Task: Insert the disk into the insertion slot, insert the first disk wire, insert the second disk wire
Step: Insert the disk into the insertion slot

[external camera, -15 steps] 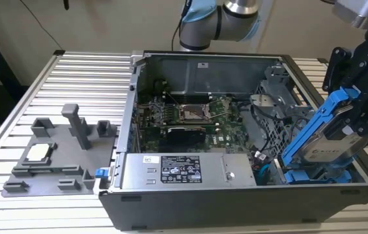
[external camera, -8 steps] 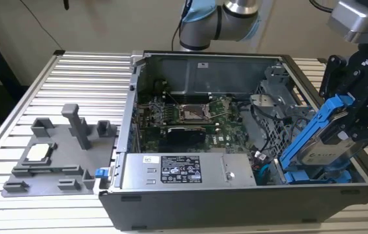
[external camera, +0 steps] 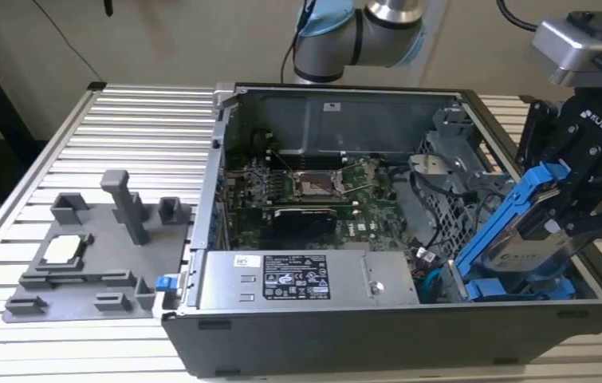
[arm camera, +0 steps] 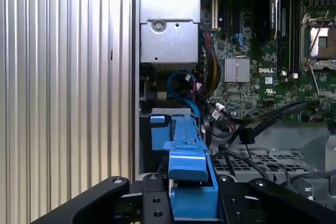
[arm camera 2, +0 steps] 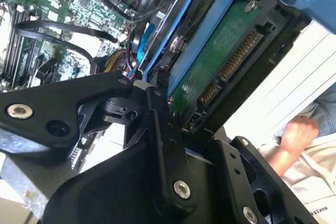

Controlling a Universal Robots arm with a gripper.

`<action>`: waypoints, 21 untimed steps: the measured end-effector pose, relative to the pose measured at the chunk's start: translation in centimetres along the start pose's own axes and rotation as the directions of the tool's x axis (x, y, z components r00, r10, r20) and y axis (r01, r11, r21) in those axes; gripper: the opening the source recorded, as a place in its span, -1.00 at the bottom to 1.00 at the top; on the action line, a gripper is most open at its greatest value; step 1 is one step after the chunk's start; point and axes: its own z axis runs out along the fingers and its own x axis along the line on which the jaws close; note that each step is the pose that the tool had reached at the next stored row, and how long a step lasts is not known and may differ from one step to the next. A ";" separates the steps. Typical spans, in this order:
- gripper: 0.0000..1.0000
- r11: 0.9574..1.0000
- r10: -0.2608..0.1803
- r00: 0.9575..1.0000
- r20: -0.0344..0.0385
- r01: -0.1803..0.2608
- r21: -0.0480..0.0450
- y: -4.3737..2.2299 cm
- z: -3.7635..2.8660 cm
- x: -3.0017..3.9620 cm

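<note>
My gripper [external camera: 568, 214] is shut on the disk [external camera: 521, 239], a grey drive in a bright blue carrier frame. It sits at the exterior view's right, over the open computer case [external camera: 386, 335]. The disk is tilted, with its lower end down in the blue insertion slot [external camera: 519, 289] at the case's near right corner and its upper end raised. In the second wrist view the disk's green board and connectors [arm camera 2: 223, 59] face the camera between the black fingers [arm camera 2: 159, 129]. The first wrist view looks along the carrier's edge [arm camera: 185, 156]. A loose blue wire [arm camera: 178, 83] and black wires [arm camera: 262, 121] lie beside the slot.
A silver power supply [external camera: 279, 279] fills the case's near side, with the motherboard [external camera: 306, 187] behind it. A grey fixture plate with posts [external camera: 88, 247] lies on the slatted table [external camera: 24, 351] at the exterior view's left. A person's hand [arm camera 2: 294, 135] is nearby.
</note>
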 end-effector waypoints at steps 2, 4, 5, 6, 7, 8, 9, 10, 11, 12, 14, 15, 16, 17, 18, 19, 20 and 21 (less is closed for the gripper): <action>-0.35 1.000 0.000 1.000 0.000 0.000 0.000 -0.07 0.36 -0.01; -0.35 1.000 0.000 1.000 0.000 0.000 0.000 -0.11 0.72 -0.01; -0.35 1.000 0.000 1.000 0.000 0.000 0.000 -0.13 0.91 -0.01; -0.35 1.000 0.000 1.000 0.000 0.000 0.000 -0.16 1.08 -0.01; -0.35 1.000 0.000 1.000 0.000 0.000 0.000 -0.18 1.25 -0.01; -0.35 1.000 0.000 1.000 0.000 0.000 0.000 -0.19 1.44 -0.01; -0.35 1.000 0.000 1.000 0.000 0.000 0.000 -0.20 1.61 -0.01; -0.35 1.000 0.000 1.000 0.000 0.000 0.000 -0.21 1.80 -0.01; -0.35 1.000 0.000 1.000 0.000 0.000 0.000 -0.22 1.99 -0.01; -0.35 1.000 0.000 1.000 0.000 0.000 0.000 -0.23 2.17 -0.01; -0.35 1.000 0.000 1.000 0.000 0.000 0.000 -0.25 2.53 -0.01; -0.35 1.000 0.000 1.000 0.000 0.000 0.000 -0.26 2.70 -0.01; -0.35 1.000 0.000 1.000 0.000 0.000 0.000 -0.27 2.87 -0.01; -0.35 1.000 0.000 1.000 0.000 0.000 0.000 -0.27 2.96 -0.01; -0.35 1.000 0.000 1.000 0.000 0.000 0.001 -0.28 2.98 -0.01; -0.35 1.000 0.000 1.000 0.000 0.000 0.001 -0.28 2.97 -0.01; -0.35 1.000 0.000 1.000 0.000 0.000 0.001 -0.28 2.98 -0.01; -0.35 1.000 0.000 1.000 0.000 0.000 0.001 -0.28 2.98 -0.01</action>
